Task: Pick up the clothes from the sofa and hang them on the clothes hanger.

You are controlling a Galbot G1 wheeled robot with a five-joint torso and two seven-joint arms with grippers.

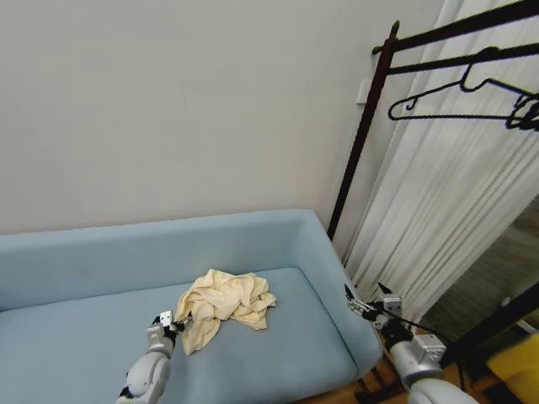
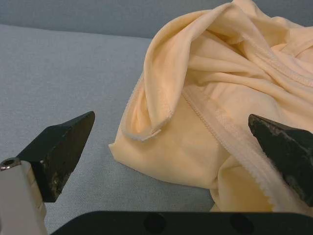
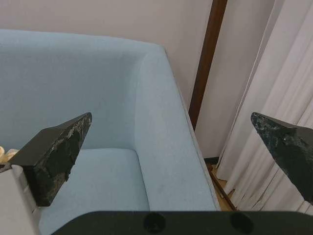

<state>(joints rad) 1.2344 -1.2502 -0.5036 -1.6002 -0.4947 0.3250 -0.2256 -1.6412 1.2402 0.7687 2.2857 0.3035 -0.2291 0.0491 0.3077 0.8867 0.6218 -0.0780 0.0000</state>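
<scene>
You're looking at one crumpled pale yellow garment (image 1: 226,305), which is lying on the seat of the light blue sofa (image 1: 84,252), right of centre. The left gripper (image 1: 173,321) is sitting low at the garment's near edge with its jaws spread wide - cloth is lying between the fingers, nothing pinched. The right gripper (image 1: 370,305) is hovering by the sofa's right armrest - jaws also wide apart, holding nothing. Black hangers are hanging on the dark clothes rack (image 1: 362,135).

Light even, diffuse, fairly bright. Faint soft shadow on sofa (image 2: 58,73) beneath clothes (image 2: 205,88) edge, just ahead of left gripper (image 2: 171,115).
</scene>
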